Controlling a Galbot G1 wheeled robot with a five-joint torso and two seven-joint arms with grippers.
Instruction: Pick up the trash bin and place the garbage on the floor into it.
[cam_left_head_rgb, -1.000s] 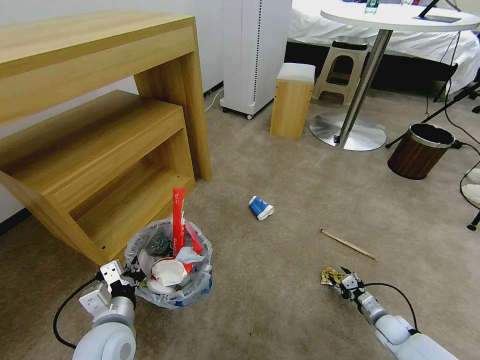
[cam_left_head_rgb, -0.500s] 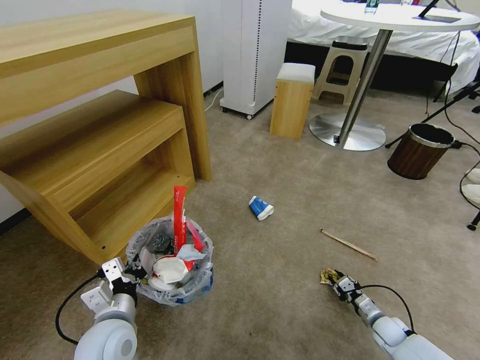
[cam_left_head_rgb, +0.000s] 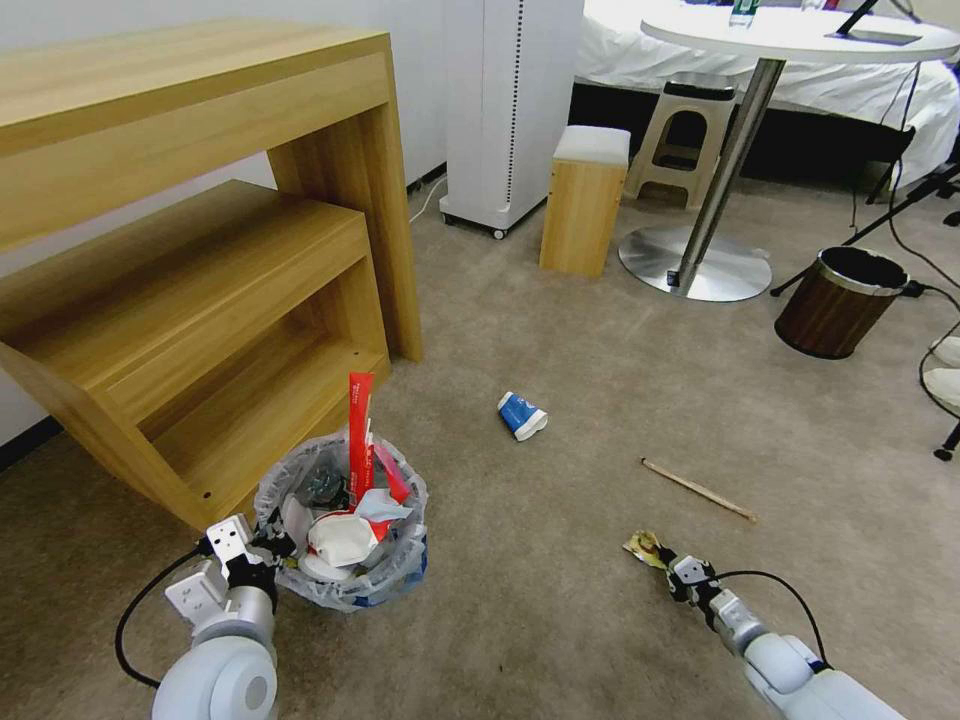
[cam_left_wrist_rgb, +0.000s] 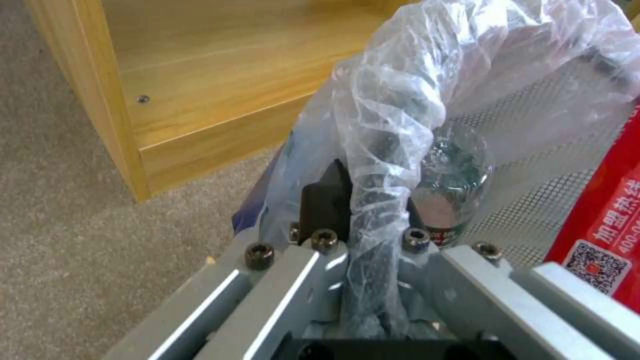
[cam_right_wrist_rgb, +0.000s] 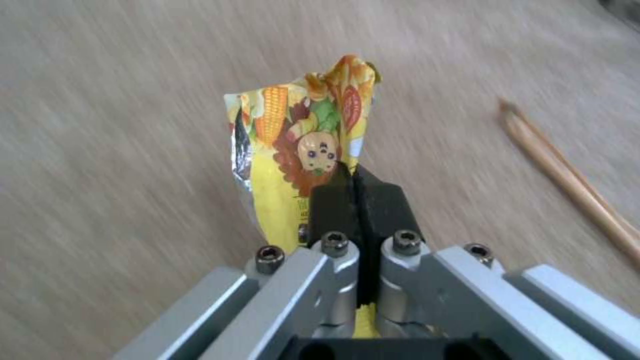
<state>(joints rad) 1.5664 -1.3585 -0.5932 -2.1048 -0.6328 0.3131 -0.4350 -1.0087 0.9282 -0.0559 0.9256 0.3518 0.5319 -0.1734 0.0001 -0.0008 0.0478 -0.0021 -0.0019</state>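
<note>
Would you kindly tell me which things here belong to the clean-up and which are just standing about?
Job:
- trash bin, rim held by left gripper
- yellow snack wrapper, pinched by right gripper
- blue-white paper cup
- wooden stick

Bystanders:
- wood-grain bin
- wooden shelf
- round table

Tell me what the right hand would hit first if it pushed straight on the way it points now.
Probably just bare floor. The right hand, shut on the yellow wrapper, points up and to the left across open carpet. The blue-white cup lies further along roughly that line, though depth is hard to judge.
</note>
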